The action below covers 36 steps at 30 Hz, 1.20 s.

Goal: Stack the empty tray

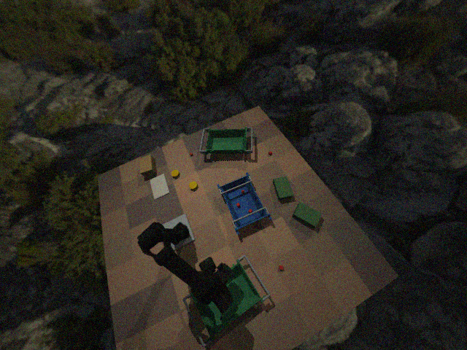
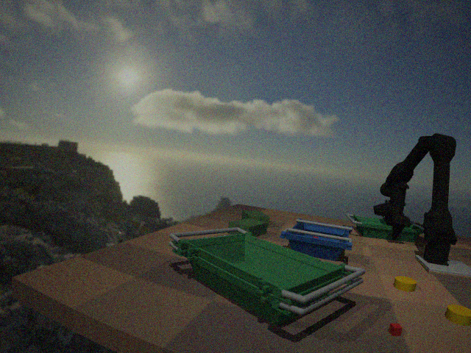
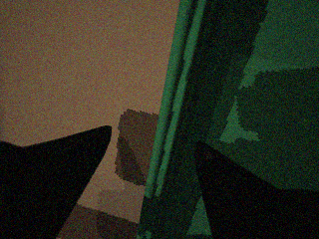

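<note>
Spanning most of the top view, a tan patchwork table (image 1: 320, 263) is noted, set among dark rocks and scrub.

- A black arm (image 1: 176, 263) is seen rising from a pale base plate (image 2: 452, 268) and folded over the table's near end, wrist pointed down.
- Three trays are recorded. A far green tray (image 1: 227, 142) sits alone at the opposite end, grey bars at both its ends. A near green tray (image 1: 249, 294) (the empty one, no load visible inside) lies flat on the table under the wrist. The blue tray (image 1: 244, 203) stands between the two, well apart from both, with red blocks (image 1: 238, 204) inside.
- Two grey wire bars (image 1: 236, 187) are seen crossing the blue tray, one near each end; how far inward they lie cannot be told.
- The gripper (image 3: 154, 135) is lowered over the long wall (image 3: 171, 100) of the near green tray. Its fingers are held apart, partly drawn in: one finger (image 3: 45, 179) outside over the table, the other (image 3: 249, 199) inside the tray. Gaps show on both sides, so the wall is straddled, not clamped.
- Two green boxes (image 1: 283, 187) (image 1: 307, 214) lie beside the blue tray.
- A white slab (image 1: 159, 185) and a tan box (image 1: 147, 163) are noted near the far-left edge.
- Two yellow discs (image 1: 193, 184) (image 1: 174, 173) follow.
- A loose red cube (image 1: 281, 267) rests near the green tray.
</note>
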Motion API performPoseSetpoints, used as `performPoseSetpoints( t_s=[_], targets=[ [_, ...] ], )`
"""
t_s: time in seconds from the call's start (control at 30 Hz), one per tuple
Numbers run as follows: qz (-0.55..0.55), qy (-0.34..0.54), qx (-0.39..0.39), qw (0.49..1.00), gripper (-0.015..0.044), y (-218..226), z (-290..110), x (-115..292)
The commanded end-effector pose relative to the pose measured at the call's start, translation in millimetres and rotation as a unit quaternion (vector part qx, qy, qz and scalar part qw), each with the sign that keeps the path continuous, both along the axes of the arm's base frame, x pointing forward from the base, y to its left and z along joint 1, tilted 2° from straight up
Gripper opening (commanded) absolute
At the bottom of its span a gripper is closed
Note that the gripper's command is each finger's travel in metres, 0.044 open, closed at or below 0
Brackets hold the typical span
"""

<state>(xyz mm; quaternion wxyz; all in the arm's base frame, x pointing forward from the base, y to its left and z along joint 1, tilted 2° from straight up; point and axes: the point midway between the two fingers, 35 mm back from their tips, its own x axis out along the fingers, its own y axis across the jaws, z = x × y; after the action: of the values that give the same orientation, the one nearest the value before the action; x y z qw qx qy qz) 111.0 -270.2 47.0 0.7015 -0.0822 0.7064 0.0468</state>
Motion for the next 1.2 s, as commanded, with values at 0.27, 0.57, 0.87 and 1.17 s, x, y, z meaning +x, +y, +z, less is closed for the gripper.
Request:
performPoseSetpoints(
  t_s=[0.27,0.57,0.87,1.17],
  targets=[
    [0.002,-0.001,0.001,1.0,0.0173,0.0,-0.7,0.5],
    [0.002,-0.001,0.001,1.0,0.0113,0.0,-0.7,0.5],
    [0.002,-0.001,0.001,1.0,0.0053,0.0,-0.7,0.5],
    [0.002,-0.001,0.001,1.0,0.0,-0.7,7.6,1.0]
  ],
)
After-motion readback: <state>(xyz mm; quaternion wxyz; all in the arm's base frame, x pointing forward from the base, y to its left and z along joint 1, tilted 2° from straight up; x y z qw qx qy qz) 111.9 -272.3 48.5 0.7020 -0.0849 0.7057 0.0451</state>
